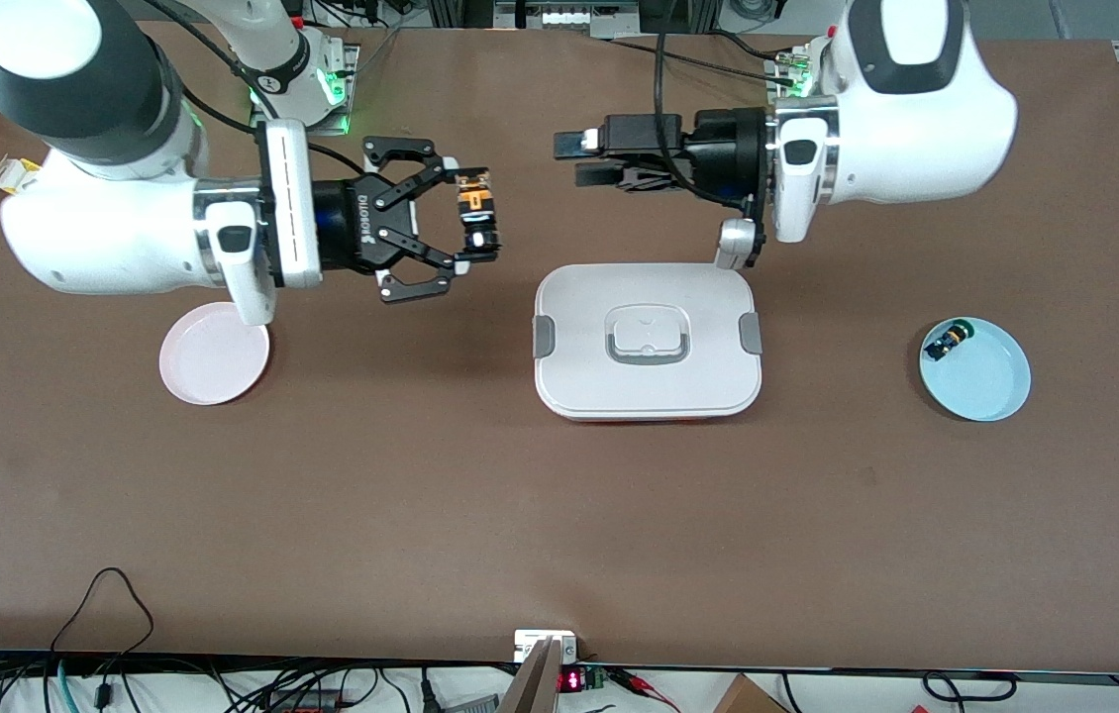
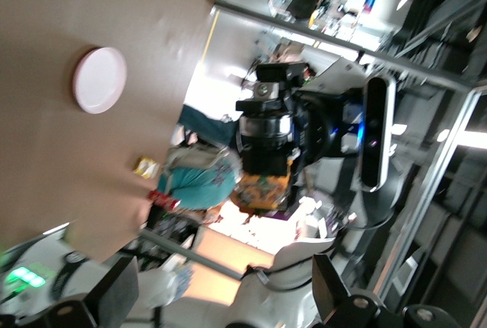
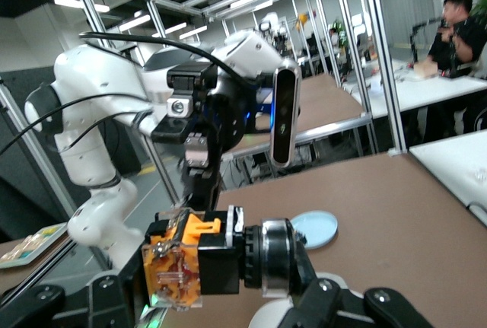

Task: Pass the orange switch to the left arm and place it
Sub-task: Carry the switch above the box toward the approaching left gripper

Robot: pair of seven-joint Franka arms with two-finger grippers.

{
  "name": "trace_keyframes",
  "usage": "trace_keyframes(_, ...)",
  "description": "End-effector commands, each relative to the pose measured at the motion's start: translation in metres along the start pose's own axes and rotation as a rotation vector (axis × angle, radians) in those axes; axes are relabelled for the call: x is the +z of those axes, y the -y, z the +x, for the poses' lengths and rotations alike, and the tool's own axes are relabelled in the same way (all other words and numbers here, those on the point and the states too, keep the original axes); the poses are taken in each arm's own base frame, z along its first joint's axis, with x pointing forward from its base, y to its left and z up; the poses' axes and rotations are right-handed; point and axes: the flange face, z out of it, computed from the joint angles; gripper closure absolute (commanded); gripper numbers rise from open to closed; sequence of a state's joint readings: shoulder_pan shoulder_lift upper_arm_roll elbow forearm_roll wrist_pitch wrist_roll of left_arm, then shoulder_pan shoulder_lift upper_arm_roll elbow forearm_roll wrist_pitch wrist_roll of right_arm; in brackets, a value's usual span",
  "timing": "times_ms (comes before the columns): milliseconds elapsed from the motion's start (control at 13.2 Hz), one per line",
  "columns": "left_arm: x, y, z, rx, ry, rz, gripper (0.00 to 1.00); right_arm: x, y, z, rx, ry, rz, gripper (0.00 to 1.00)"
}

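My right gripper [image 1: 476,216] is shut on the orange switch [image 1: 473,203] and holds it in the air over the table, toward the robots' side of the white box [image 1: 648,342]. In the right wrist view the orange switch [image 3: 199,258] sits crosswise between the fingers, its orange body at one end and its black and silver barrel at the other. My left gripper [image 1: 579,160] hangs open over the table beside the box's edge. It faces the switch across a gap and is empty. The left wrist view shows the orange switch [image 2: 262,189] straight ahead of the open fingers [image 2: 114,294].
A pink plate [image 1: 214,353] lies toward the right arm's end of the table. At the left arm's end, a light blue plate [image 1: 975,369] holds another small black switch [image 1: 948,342]. Cables run along the table's front edge.
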State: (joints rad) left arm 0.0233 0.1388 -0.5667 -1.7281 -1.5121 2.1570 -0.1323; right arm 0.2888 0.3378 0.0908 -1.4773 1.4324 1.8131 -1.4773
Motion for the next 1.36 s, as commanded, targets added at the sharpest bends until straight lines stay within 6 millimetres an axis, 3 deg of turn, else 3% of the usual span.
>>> trace_keyframes(0, 0.006, 0.003, 0.003, -0.059, -0.065, -0.074, 0.0, 0.015, -0.004, -0.007, -0.053, -0.056, -0.03, 0.99)
trace_keyframes(455, 0.005, 0.01, 0.019, -0.014, -0.109, -0.076, 0.0, 0.038, -0.008, -0.017, -0.121, -0.158, -0.06, 0.99)
trace_keyframes(682, 0.006, 0.009, 0.024, 0.062, -0.11, -0.078, 0.0, 0.04, -0.008, -0.017, -0.12, -0.162, -0.059, 0.99)
trace_keyframes(986, 0.011, 0.012, 0.025, 0.144, -0.107, -0.068, 0.24, 0.051, -0.005, -0.017, -0.115, -0.156, -0.065, 0.99)
trace_keyframes(1213, 0.013, 0.012, 0.025, 0.163, -0.142, -0.067, 0.28, 0.061, -0.002, -0.021, -0.104, -0.147, -0.061, 0.99)
trace_keyframes(1289, 0.013, 0.012, 0.024, 0.171, -0.141, -0.065, 0.42, 0.061, -0.002, -0.02, -0.101, -0.146, -0.065, 0.99)
